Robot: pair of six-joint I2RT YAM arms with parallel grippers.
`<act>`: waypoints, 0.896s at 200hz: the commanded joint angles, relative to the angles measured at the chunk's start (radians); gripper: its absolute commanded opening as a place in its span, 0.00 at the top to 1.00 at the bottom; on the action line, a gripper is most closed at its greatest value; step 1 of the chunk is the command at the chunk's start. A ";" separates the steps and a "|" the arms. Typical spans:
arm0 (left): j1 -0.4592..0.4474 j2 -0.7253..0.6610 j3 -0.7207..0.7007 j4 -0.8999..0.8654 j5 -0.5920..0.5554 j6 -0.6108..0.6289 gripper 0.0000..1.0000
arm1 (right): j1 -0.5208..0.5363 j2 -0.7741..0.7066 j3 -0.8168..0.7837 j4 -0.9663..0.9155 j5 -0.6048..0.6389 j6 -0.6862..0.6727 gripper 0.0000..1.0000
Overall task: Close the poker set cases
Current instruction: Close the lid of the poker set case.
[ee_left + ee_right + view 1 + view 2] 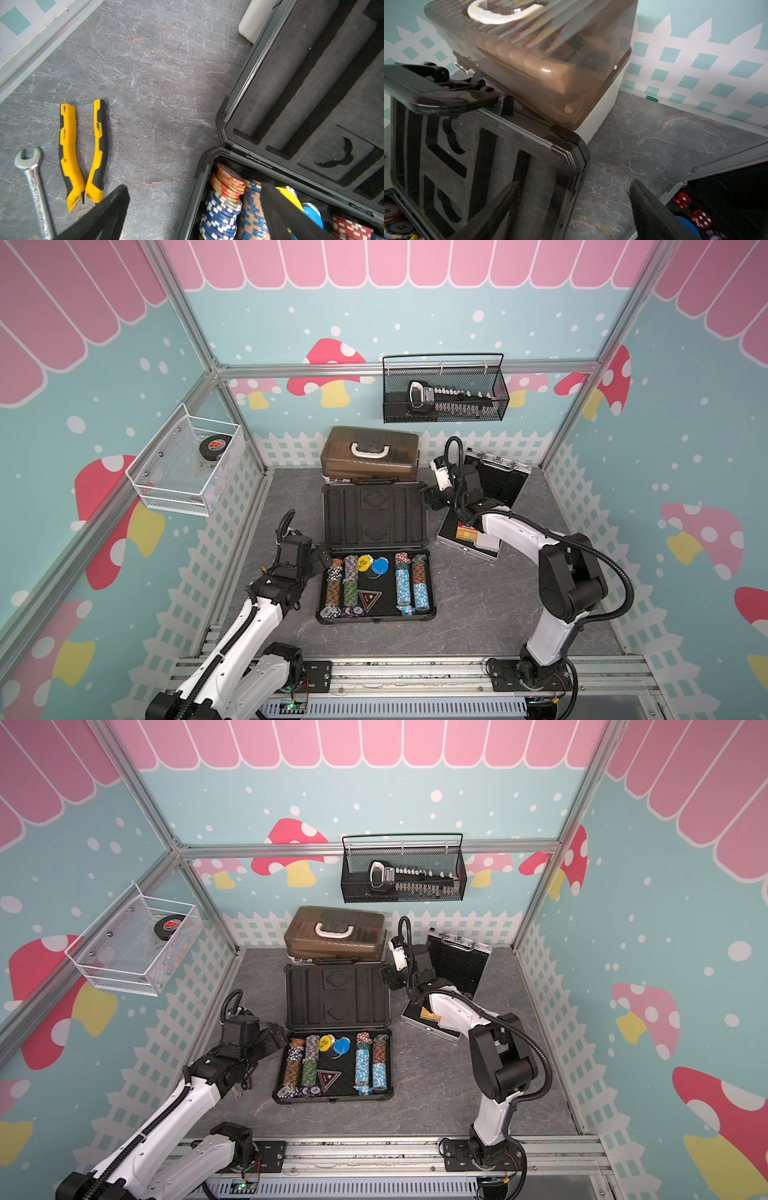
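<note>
Found the right gripper (573, 184) nearest the lens, jaws well apart and clamped on nothing, straddling the free side edge of the black case's lid (477, 166); could not tell whether either finger touched it. Noted the brown box (550, 62) just beyond that lid, seemingly propping it from behind. Noted the silver case (726, 197) close on the gripper's other side, lid raised, red dice (683, 200) inside. Found the left gripper (194, 186) likewise spread wide and empty, poised over a hinge-side corner of the black case's tray (386, 593), one finger above the chips (224, 197), the other above bare table (155, 83). Noted pliers (68, 145) and a wrench (31, 168) lying beside it. Judged nothing done yet: both cases open, both lids to be swung down, latches after that. Could not make out the black case's front latches, nor most of the silver case's lower half under the right arm (511, 526). Lost the pliers and wrench beneath the left arm (257, 614) in both top views. Met little blur across the right wrist view.
</note>
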 commanded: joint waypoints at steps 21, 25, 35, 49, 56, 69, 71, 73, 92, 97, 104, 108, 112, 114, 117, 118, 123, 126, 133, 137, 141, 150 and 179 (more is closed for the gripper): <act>-0.005 -0.003 -0.005 -0.002 0.013 -0.005 0.01 | 0.016 0.062 0.065 -0.029 0.054 0.000 0.23; -0.005 -0.004 -0.005 -0.002 0.014 -0.005 0.01 | 0.017 0.064 0.067 -0.028 0.059 -0.001 0.24; -0.005 -0.007 -0.006 0.000 0.019 -0.005 0.01 | 0.018 0.070 0.069 -0.026 0.070 -0.001 0.25; -0.005 -0.010 -0.007 -0.006 0.027 -0.007 0.01 | 0.019 0.079 0.076 -0.027 0.078 -0.003 0.28; -0.005 -0.011 -0.006 -0.009 0.030 -0.011 0.01 | 0.021 0.080 0.080 -0.028 0.080 -0.004 0.31; -0.005 -0.012 -0.005 -0.016 0.039 -0.015 0.01 | 0.022 0.080 0.085 -0.026 0.085 -0.004 0.37; -0.005 -0.012 -0.005 -0.018 0.041 -0.015 0.01 | 0.023 0.080 0.086 -0.026 0.086 -0.004 0.38; -0.005 -0.012 -0.005 -0.019 0.043 -0.016 0.01 | 0.022 0.080 0.087 -0.025 0.086 -0.004 0.39; -0.006 -0.010 -0.005 -0.026 0.061 -0.018 0.01 | 0.024 0.114 0.094 -0.019 0.090 -0.004 0.50; -0.006 -0.010 -0.005 -0.028 0.066 -0.018 0.01 | 0.026 0.116 0.096 -0.017 0.091 -0.005 0.53; -0.006 -0.010 -0.004 -0.030 0.073 -0.017 0.01 | 0.027 0.119 0.102 -0.016 0.094 -0.005 0.57; -0.008 -0.010 -0.005 -0.029 0.076 -0.017 0.01 | 0.026 0.121 0.104 -0.015 0.096 -0.004 0.60; -0.008 -0.009 -0.005 -0.028 0.080 -0.013 0.01 | 0.028 0.123 0.107 -0.014 0.099 -0.004 0.63; -0.008 -0.009 -0.004 -0.027 0.083 -0.012 0.01 | 0.027 0.123 0.109 -0.014 0.099 -0.004 0.64; -0.009 -0.010 -0.005 -0.025 0.089 -0.008 0.01 | 0.027 0.124 0.111 -0.014 0.100 -0.004 0.66; -0.010 -0.008 -0.005 -0.025 0.090 -0.005 0.01 | 0.027 0.125 0.112 -0.014 0.101 -0.004 0.66; -0.013 -0.008 -0.004 -0.022 0.097 0.003 0.01 | 0.027 0.127 0.117 -0.014 0.103 -0.006 0.69; -0.016 -0.007 -0.004 -0.021 0.101 0.008 0.01 | 0.027 0.128 0.120 -0.013 0.105 -0.006 0.71; -0.023 -0.005 0.001 -0.019 0.105 0.018 0.01 | 0.028 0.130 0.125 -0.010 0.108 -0.006 0.74; -0.029 -0.004 0.003 -0.017 0.108 0.025 0.01 | 0.029 0.131 0.129 -0.011 0.112 -0.007 0.76; -0.037 -0.004 0.004 -0.013 0.114 0.032 0.01 | 0.029 0.133 0.133 -0.011 0.115 -0.007 0.78; -0.057 -0.006 0.007 -0.005 0.117 0.046 0.01 | 0.029 0.135 0.143 -0.011 0.124 -0.009 0.81; -0.143 0.000 0.024 0.014 0.092 0.070 0.01 | 0.029 0.138 0.164 -0.007 0.171 -0.015 0.91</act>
